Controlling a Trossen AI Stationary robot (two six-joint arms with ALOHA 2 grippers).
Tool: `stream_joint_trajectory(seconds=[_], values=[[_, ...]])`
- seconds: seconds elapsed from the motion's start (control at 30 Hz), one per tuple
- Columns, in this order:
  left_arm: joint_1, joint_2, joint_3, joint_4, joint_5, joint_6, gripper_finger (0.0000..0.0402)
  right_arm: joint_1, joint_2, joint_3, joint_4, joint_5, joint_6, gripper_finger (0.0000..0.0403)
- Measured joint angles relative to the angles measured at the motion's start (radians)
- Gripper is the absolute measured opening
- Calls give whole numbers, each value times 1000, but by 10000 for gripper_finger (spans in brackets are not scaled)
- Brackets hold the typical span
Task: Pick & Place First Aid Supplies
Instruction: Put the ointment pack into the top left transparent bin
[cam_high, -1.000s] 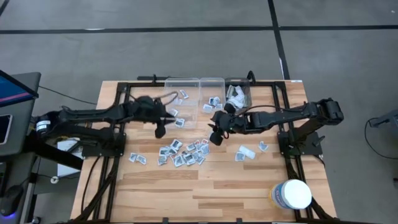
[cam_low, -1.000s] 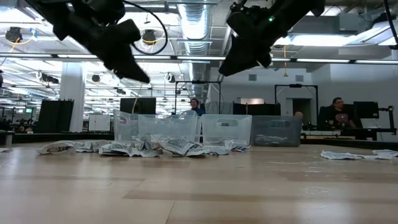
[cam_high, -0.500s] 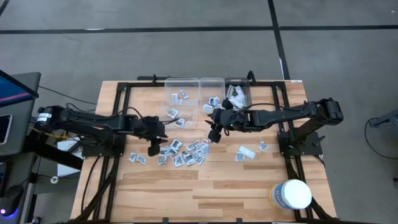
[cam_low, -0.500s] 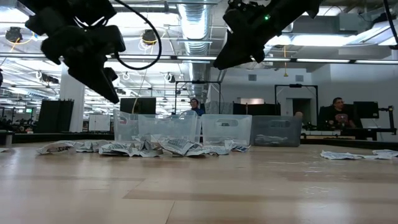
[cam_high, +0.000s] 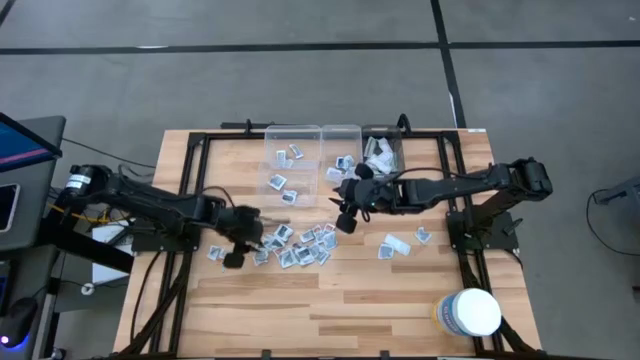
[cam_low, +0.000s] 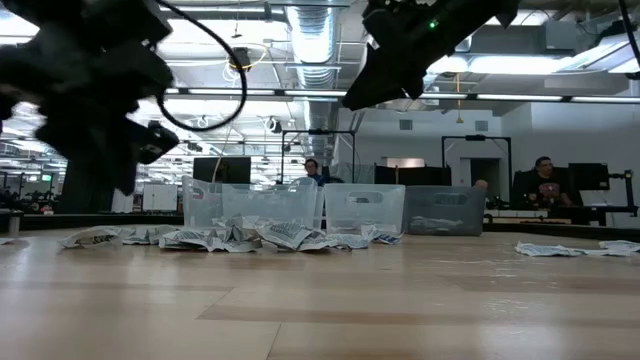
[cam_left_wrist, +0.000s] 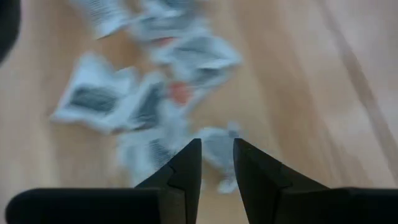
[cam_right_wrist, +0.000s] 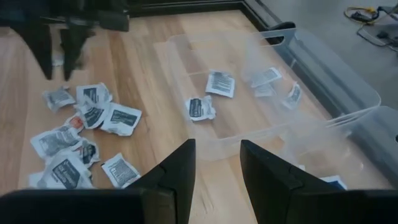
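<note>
Fingers of my left gripper (cam_left_wrist: 216, 155) stand slightly apart, empty, over the left edge of the packets (cam_high: 295, 246) heaped mid-table. Bare table (cam_high: 330, 300) lies open toward the front. My right gripper (cam_high: 345, 222), parted and empty, hangs beside the clear bins (cam_high: 320, 150).

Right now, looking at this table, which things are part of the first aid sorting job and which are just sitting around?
Part of the job:
- packets piled on the table
- clear bins at the far edge, some packets inside
- left gripper over the pile's edge, jaws apart
- right gripper near the bins, jaws apart, empty

Just lying about:
- white tub at the near corner
</note>
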Motion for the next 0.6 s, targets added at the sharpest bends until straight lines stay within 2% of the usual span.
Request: stream_joint_trajectory(seconds=[0.17, 0.27, 0.4, 0.6], values=[[-137, 51, 0, 115, -131, 125, 92, 23, 0, 0, -39, 0, -16, 120], [-167, 104, 0, 225, -216, 195, 92, 35, 0, 0, -77, 0, -16, 120], [-148, 198, 0, 334, -220, 199, 92, 48, 0, 0, -127, 0, -15, 120], [-106, 289, 18, 366, -195, 157, 92, 60, 0, 0, -184, 1, -14, 120]])
